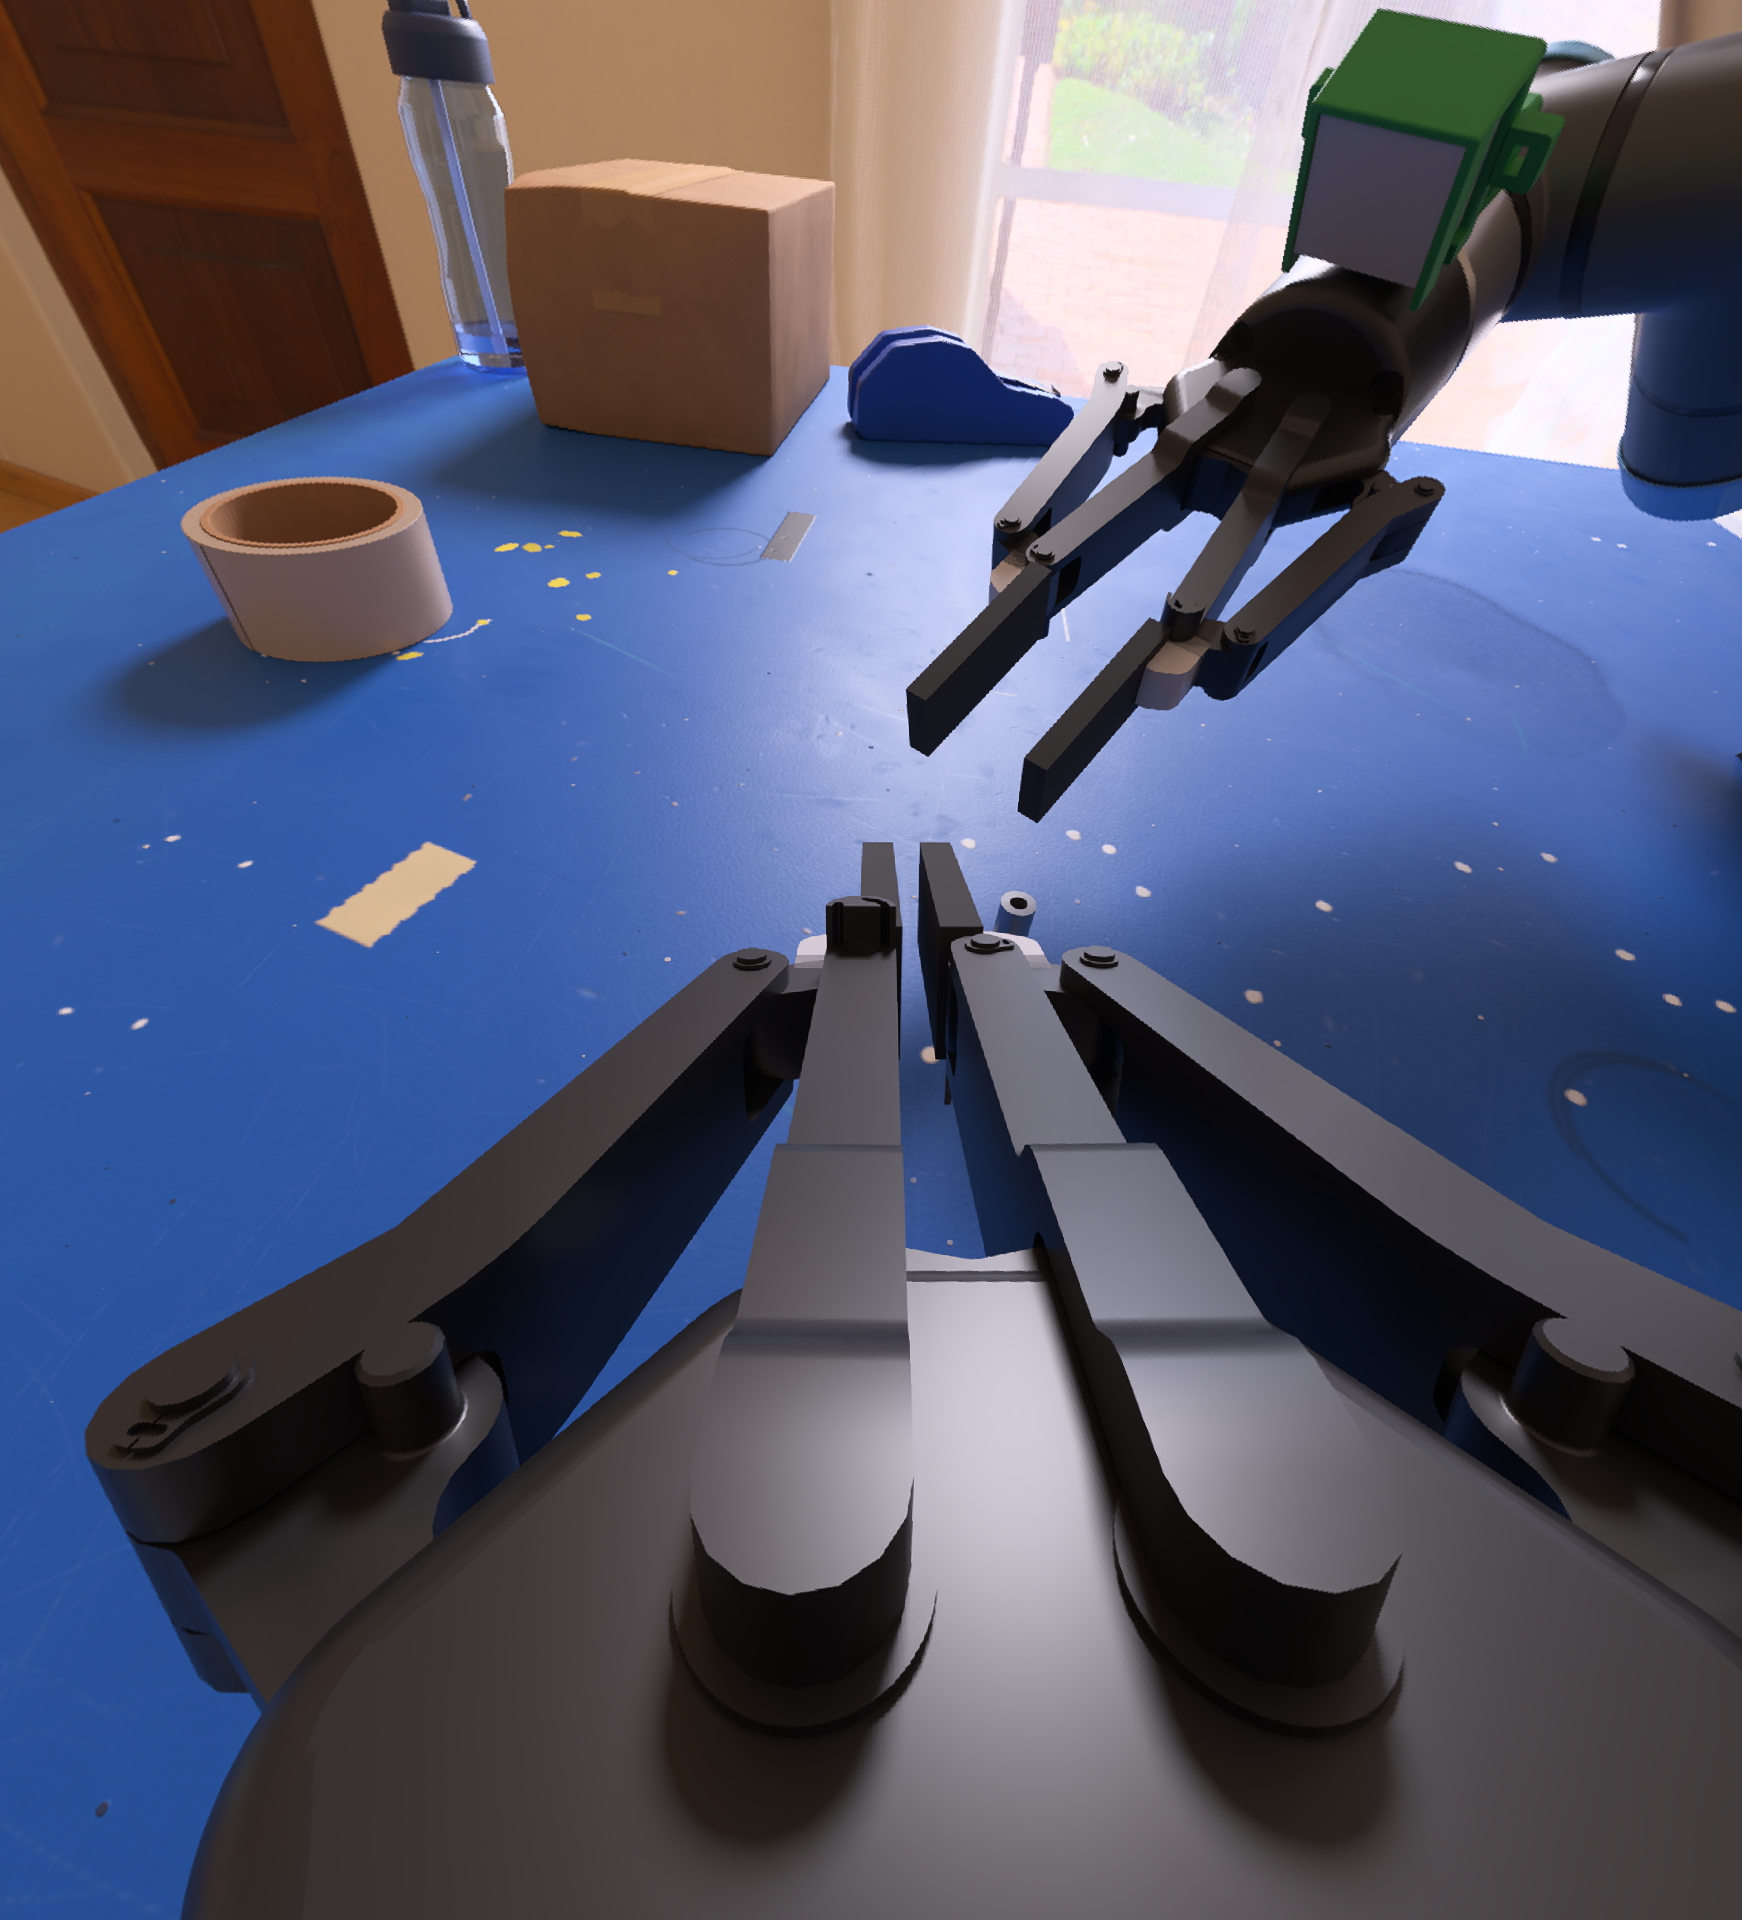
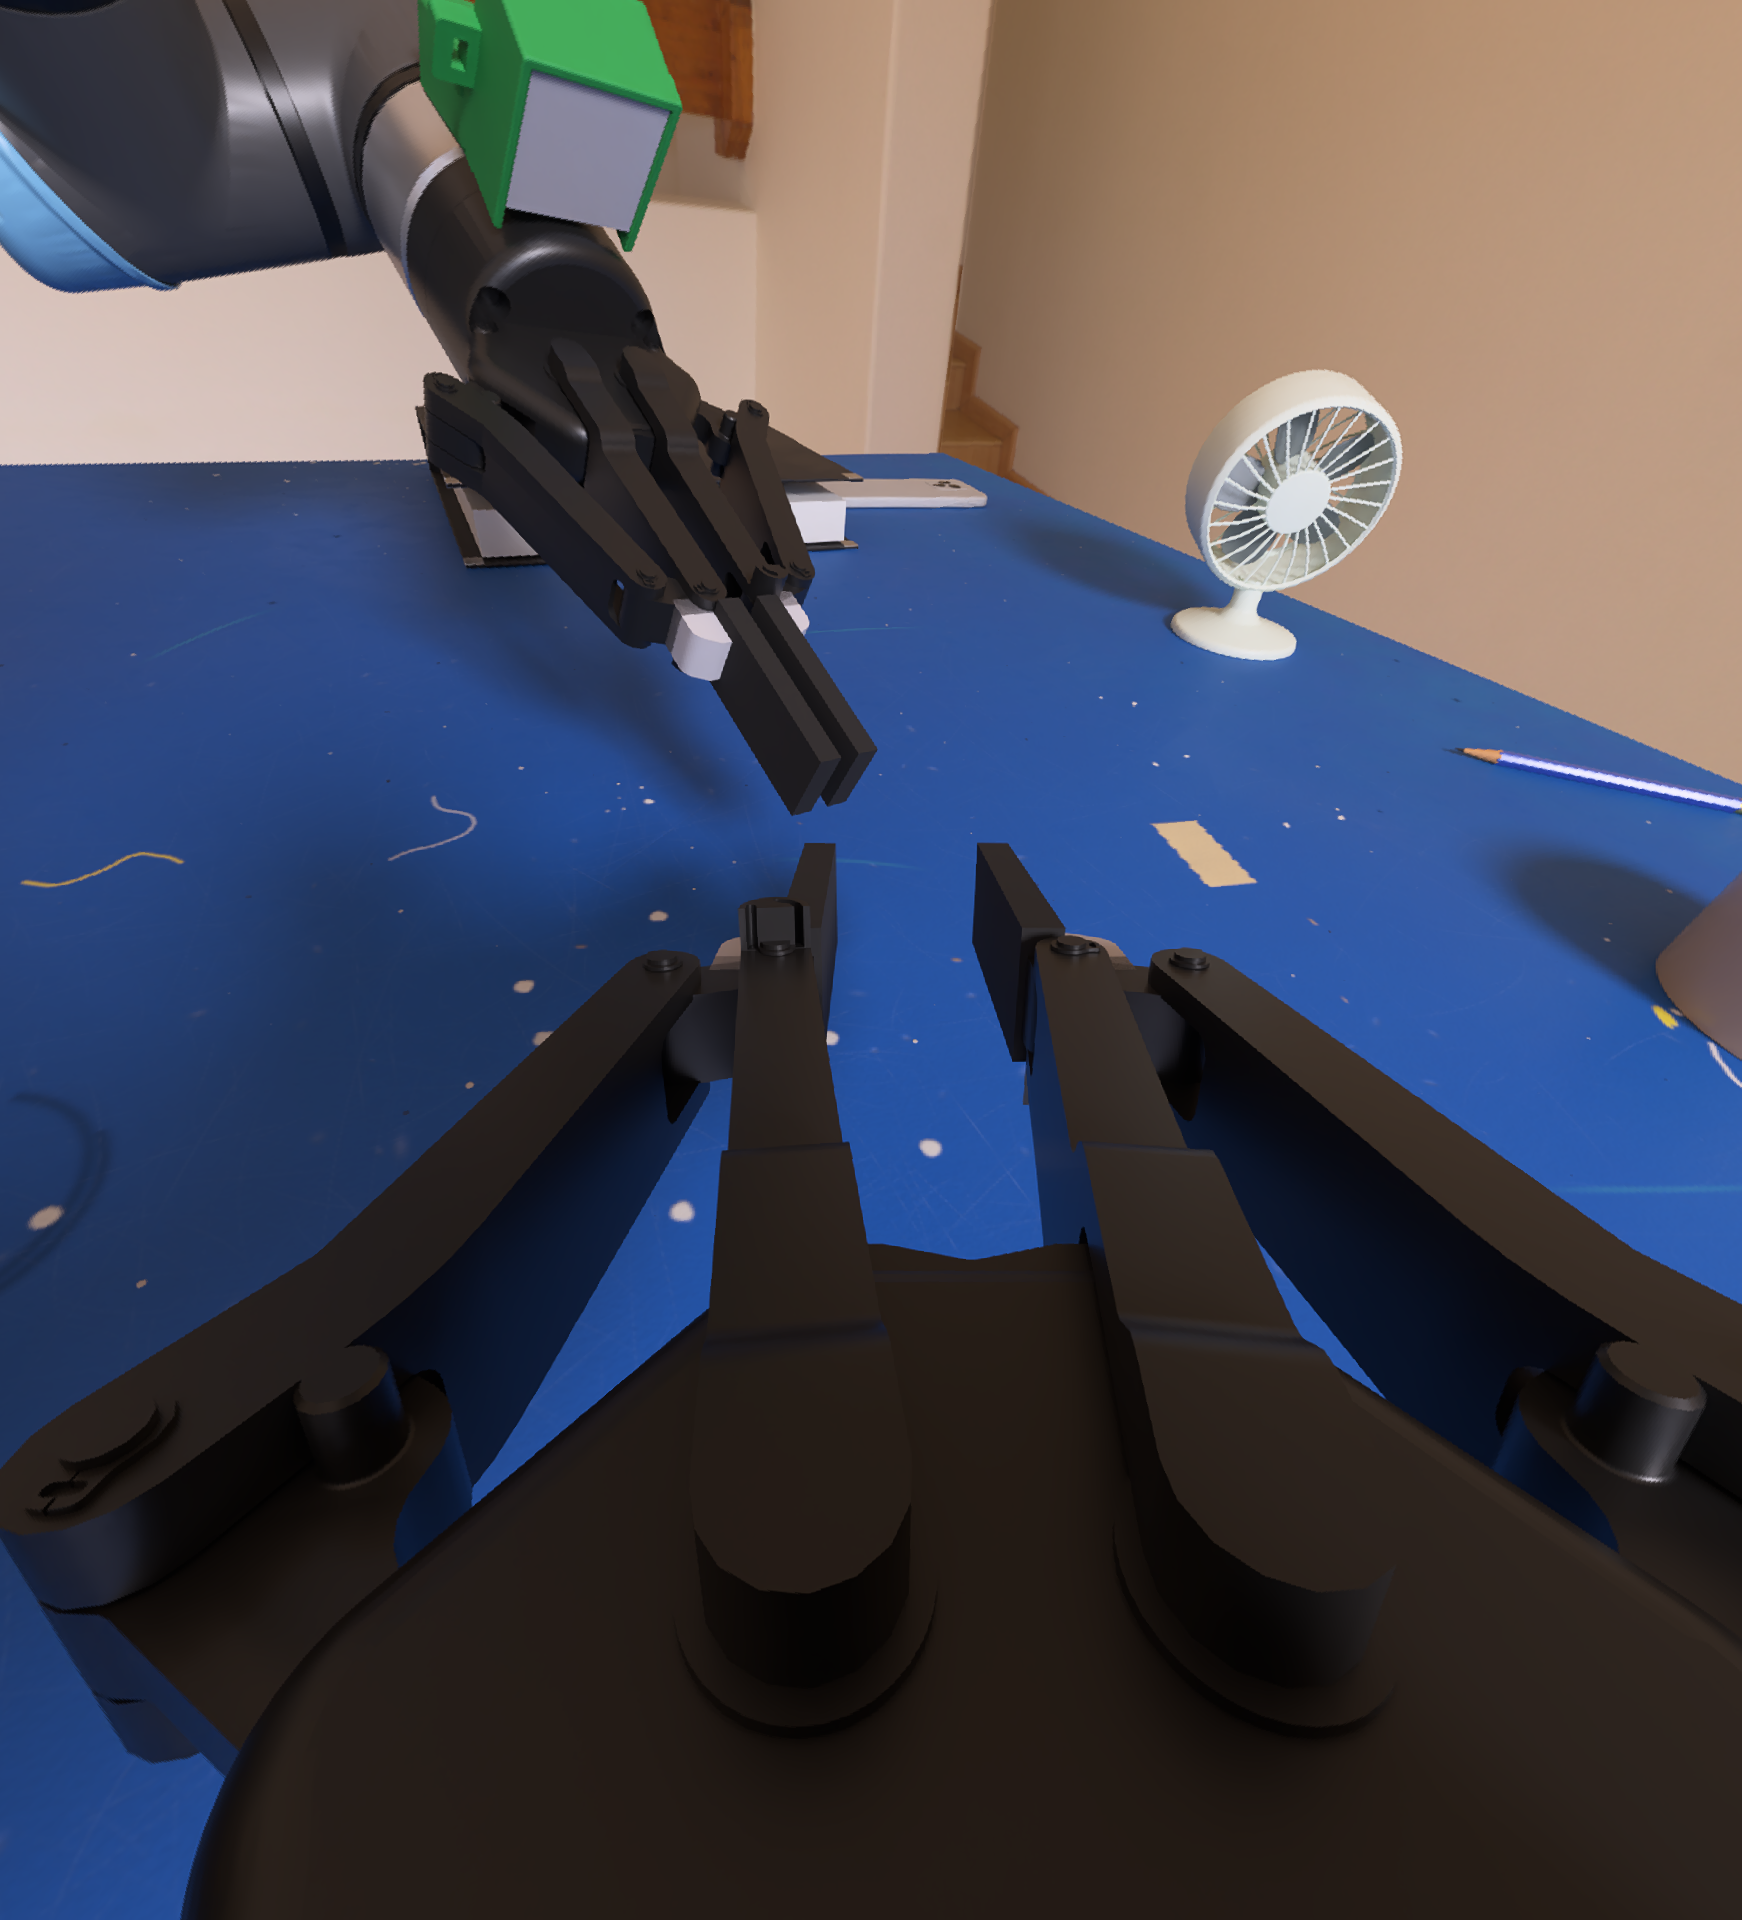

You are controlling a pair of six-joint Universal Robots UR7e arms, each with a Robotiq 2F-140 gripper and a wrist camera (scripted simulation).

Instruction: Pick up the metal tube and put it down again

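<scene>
A small grey metal tube [image 1: 1015, 912] shows in the left wrist view just right of my left gripper's right finger, low by the blue table [image 1: 638, 1039]. It is outside the jaws and mostly hidden. My left gripper [image 1: 906, 862] is shut with nothing between its fingers. It also shows in the right wrist view [image 2: 825, 779], fingers pressed together above the table. My right gripper [image 2: 903, 862] is open and empty. It faces the left gripper, tips close, and also shows in the left wrist view [image 1: 981, 767]. The tube does not show in the right wrist view.
A tape roll [image 1: 321, 566], a cardboard box [image 1: 669, 301], a water bottle [image 1: 456, 197] and a blue object [image 1: 950, 390] stand at the far side. A tape strip [image 1: 394, 894] lies left. A white fan [image 2: 1282, 509], a pencil [image 2: 1625, 784] and a phone [image 2: 898, 490] show in the right wrist view.
</scene>
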